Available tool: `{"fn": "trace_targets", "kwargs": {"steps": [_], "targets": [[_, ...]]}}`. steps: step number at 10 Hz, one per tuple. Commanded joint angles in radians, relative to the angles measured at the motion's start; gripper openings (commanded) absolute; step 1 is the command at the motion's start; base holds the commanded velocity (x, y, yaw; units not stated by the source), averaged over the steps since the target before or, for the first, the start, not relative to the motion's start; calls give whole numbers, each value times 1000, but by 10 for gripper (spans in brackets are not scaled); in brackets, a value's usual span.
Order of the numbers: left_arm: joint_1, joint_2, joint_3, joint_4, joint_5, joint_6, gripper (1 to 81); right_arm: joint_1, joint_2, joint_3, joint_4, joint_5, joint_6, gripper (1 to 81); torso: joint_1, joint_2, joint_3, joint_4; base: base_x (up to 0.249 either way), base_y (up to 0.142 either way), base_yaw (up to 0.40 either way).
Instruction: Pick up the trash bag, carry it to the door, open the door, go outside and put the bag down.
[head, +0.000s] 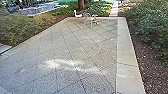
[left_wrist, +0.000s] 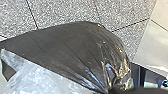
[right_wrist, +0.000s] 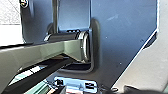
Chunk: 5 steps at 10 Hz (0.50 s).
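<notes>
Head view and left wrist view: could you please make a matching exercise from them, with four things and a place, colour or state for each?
Column one
1. Bag
2. Trunk
3. Paving
4. Bushes

Column two
A. Grey, crossed by thin dark lines
B. Green and leafy, beside the yard
C. Dark, shiny, drawn into folds
D. Brown, upright, beyond the yard's far edge

Right pairs: 1-C, 2-D, 3-A, 4-B

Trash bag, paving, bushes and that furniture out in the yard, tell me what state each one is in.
Trash bag: creased, gathered tight at one end.
Paving: laid flat, partly lit by a bright patch of sun.
Bushes: green and leafy.
Furniture: standing at the paving's far end.
</notes>
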Motion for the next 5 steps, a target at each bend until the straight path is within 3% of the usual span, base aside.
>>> {"fn": "trace_targets", "kwargs": {"steps": [1, 5], "targets": [[-193, -72, -66, -39, 194, -2, 10, -6, 11, 6, -5, -58, 1, 811, 0, 0, 0, 0, 0, 0, 0], [-294, -103, -65, -54, 278, 0, 10, -8, 11, 7, -5, -58, 1, 811, 0, 0, 0, 0, 0, 0, 0]]}}
